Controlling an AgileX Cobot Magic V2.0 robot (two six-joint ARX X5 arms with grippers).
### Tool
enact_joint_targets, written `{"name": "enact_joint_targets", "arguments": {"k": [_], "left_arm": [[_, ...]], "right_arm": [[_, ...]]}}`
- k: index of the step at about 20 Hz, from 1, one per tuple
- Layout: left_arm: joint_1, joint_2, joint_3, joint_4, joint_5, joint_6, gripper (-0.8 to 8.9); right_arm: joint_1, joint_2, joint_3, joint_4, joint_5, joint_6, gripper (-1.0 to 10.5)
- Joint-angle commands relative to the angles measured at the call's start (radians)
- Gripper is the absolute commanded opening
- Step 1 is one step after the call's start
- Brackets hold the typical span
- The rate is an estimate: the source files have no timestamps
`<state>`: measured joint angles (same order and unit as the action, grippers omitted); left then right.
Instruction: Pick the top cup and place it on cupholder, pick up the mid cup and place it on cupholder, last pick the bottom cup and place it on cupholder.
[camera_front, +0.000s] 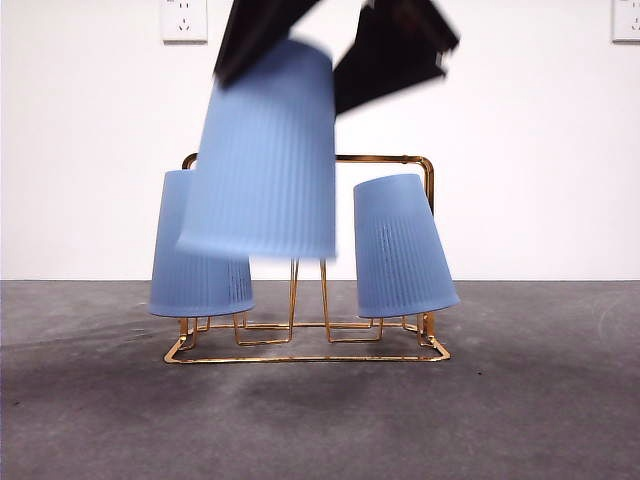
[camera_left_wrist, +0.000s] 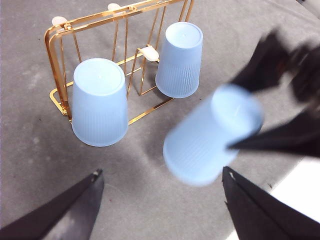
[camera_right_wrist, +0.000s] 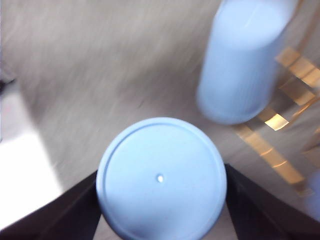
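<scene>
right pincer (camera_right_wrist: 161, 200): jaws clamped on either side of an upside-down blue cup (camera_front: 262, 150), held tilted in the air in front of the cupholder (camera_front: 305, 345) | left pincer (camera_left_wrist: 162, 200): jaws spread wide, holding nothing, above the tabletop (camera_front: 520, 400) | two other blue cups (camera_front: 198, 250) (camera_front: 400, 245) sit upside down on the cupholder's prongs

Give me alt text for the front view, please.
A black gripper holds a blurred, upside-down blue cup in the air before the gold cupholder. Two more inverted blue cups, left cup and right cup, already sit on its prongs.
</scene>
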<state>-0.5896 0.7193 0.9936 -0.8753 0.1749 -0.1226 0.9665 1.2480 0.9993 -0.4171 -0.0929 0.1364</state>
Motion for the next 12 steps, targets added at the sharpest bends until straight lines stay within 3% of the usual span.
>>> {"name": "enact_joint_targets", "arguments": {"k": [1,5,12], "left_arm": [[-0.007,0.005,0.014,0.008,0.003,-0.002,3.74],[-0.007,0.005,0.014,0.008,0.003,-0.002,3.74],[-0.007,0.005,0.014,0.009,0.003,-0.002,3.74]], "right_arm": [[-0.003,0.007,0.105,-0.066,0.050,-0.062,2.8],[-0.057,0.009,0.228,-0.067,0.101,-0.119,2.8],[-0.190,0.090,0.276,0.032,0.051,-0.139,2.8]]}}
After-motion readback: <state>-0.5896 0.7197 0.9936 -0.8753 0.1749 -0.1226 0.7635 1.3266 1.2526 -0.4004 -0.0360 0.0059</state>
